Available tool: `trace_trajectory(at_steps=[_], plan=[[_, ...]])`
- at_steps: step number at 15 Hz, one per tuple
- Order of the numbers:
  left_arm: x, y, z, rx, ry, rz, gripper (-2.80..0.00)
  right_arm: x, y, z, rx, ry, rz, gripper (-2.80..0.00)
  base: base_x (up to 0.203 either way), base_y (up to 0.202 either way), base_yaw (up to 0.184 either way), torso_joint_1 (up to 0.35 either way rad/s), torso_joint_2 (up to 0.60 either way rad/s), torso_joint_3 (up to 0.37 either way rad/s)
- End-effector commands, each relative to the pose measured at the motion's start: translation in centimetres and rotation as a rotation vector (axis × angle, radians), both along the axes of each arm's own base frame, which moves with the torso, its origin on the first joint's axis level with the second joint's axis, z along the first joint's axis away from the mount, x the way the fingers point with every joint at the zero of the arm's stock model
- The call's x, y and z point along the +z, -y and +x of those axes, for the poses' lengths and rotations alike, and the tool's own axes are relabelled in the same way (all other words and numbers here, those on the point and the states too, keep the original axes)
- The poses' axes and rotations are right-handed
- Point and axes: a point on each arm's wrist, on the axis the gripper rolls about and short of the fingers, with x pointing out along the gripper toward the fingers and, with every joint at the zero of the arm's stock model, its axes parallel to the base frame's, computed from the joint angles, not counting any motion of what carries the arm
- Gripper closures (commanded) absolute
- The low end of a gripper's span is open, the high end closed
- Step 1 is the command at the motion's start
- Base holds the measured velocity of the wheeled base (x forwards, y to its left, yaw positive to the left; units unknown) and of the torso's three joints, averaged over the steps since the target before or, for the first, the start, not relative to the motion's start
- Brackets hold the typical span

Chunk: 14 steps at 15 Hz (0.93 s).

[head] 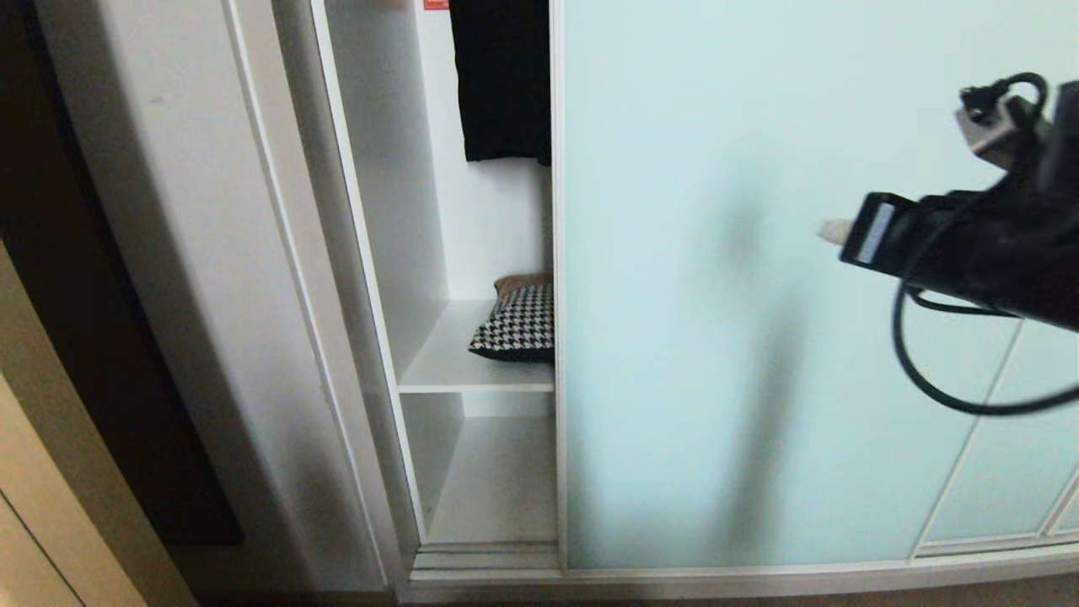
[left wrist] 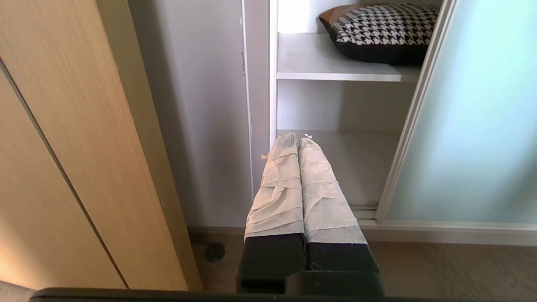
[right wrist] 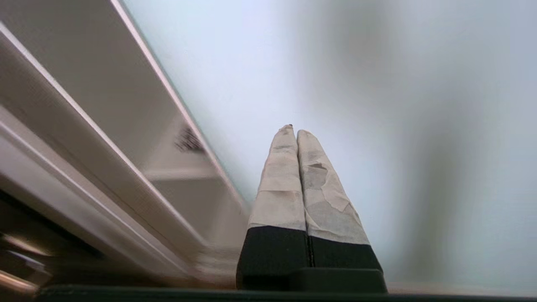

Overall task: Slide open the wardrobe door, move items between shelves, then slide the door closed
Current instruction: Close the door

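**Hovering before frosted glass, wardrobe partly open**

The right gripper (head: 830, 230), its tape-wrapped fingers (right wrist: 289, 176) pressed together on nothing, is held in front of the smooth, pale aqua sliding wardrobe door (head: 716, 295). At the left a narrow gap is left open, where flat white shelves (head: 472, 371) are seen. A soft houndstooth bundle (head: 518, 324) is laid on the upper shelf, half hidden by the door's thin frame. A black garment (head: 501, 80) is hung above. The left gripper (left wrist: 298, 140), likewise pressed together, is parked low beside the off-white side post (left wrist: 258, 96).

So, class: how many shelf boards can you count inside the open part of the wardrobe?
2: the upper shelf bearing the houndstooth bundle, and the lower shelf beneath it. The sliding door may hide more.
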Motion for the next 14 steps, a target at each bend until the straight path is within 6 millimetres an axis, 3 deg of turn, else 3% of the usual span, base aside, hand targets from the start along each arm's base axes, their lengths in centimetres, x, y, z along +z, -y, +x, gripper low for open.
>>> trace_trajectory(at_steps=[1, 4, 7, 9, 11, 14], plan=[[0.0, 0.0, 0.0, 0.001, -0.001, 0.0, 0.0, 0.2, 4.0, -11.0, -0.036, 0.139, -0.052, 0.0, 0.0, 0.0, 0.0, 0.0, 0.0, 0.0], [0.0, 0.0, 0.0, 0.001, -0.001, 0.0, 0.0, -6.3, 6.4, -18.8, -0.08, 0.154, -0.174, 0.0, 0.0, 0.0, 0.0, 0.0, 0.0, 0.0], [0.0, 0.0, 0.0, 0.001, -0.003, 0.0, 0.0, -11.6, 7.4, -23.7, -0.134, 0.178, -0.233, 0.0, 0.0, 0.0, 0.0, 0.0, 0.0, 0.0], [0.0, 0.0, 0.0, 0.001, -0.002, 0.0, 0.0, -15.3, 7.6, -25.1, -0.141, 0.116, -0.275, 0.0, 0.0, 0.0, 0.0, 0.0, 0.0, 0.0], [0.0, 0.0, 0.0, 0.001, -0.002, 0.0, 0.0, -18.6, 7.6, -24.8, -0.141, -0.023, -0.297, 0.0, 0.0, 0.0, 0.0, 0.0, 0.0, 0.0], [0.0, 0.0, 0.0, 0.001, -0.001, 0.0, 0.0, -19.5, 7.5, -25.4, -0.144, -0.119, -0.276, 0.0, 0.0, 0.0, 0.0, 0.0, 0.0, 0.0]])
